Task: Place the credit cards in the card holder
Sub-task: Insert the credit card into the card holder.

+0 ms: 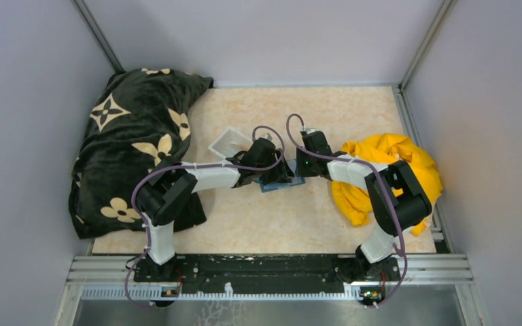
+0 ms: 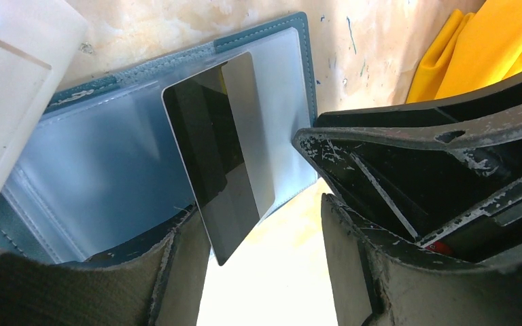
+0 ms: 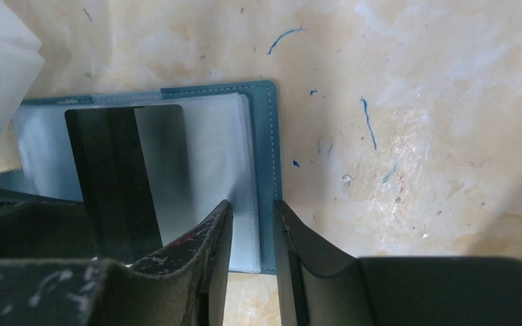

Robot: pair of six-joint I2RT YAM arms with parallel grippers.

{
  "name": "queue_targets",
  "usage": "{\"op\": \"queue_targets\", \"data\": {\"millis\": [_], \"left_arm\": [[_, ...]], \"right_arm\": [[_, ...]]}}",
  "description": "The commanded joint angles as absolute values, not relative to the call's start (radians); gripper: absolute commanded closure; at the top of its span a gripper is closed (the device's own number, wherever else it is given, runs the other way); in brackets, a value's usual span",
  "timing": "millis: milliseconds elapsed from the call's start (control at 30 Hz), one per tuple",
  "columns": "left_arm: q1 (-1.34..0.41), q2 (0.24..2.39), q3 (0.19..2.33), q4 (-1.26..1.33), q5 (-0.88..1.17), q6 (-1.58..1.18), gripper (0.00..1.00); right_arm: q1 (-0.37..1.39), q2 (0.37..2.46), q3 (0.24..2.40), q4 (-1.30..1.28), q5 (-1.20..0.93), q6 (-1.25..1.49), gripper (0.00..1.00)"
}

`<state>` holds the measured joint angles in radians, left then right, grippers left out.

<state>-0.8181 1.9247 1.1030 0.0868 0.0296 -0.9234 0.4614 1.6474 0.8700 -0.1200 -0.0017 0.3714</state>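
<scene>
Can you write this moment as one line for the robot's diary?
step: slotting card | grey card: lying over open card holder | left gripper: open beside card | right gripper: at holder's edge, grip unclear

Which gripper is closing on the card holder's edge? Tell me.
The right gripper, closing on the edge of the card holder; the left gripper stands open beside the grey card.

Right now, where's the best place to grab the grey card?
Grip the grey card by the short end sticking out past the wallet toward the left tool, coming from that side. The rest lies against the clear sleeve.
</scene>
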Motion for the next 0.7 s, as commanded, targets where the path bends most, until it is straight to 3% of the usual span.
{"op": "queue_targets", "data": {"millis": [0,267,667], "left_arm": [[-0.826,2.019,1.065,-0.060,-0.019,-0.911,0.33],[-0.827,2.006,1.068,-0.067,-0.025,-0.902,0.26],[-0.827,2.007,1.061,-0.048,-0.010,-0.893,0.26]], "right_arm": [[0.454,1.678,0.870,-0.073,-0.019,0.382,0.72],[0.453,1.690,0.865,-0.063,-0.045,0.383,0.80],[0.454,1.690,0.856,-0.046,-0.105,0.388,0.84]]}}
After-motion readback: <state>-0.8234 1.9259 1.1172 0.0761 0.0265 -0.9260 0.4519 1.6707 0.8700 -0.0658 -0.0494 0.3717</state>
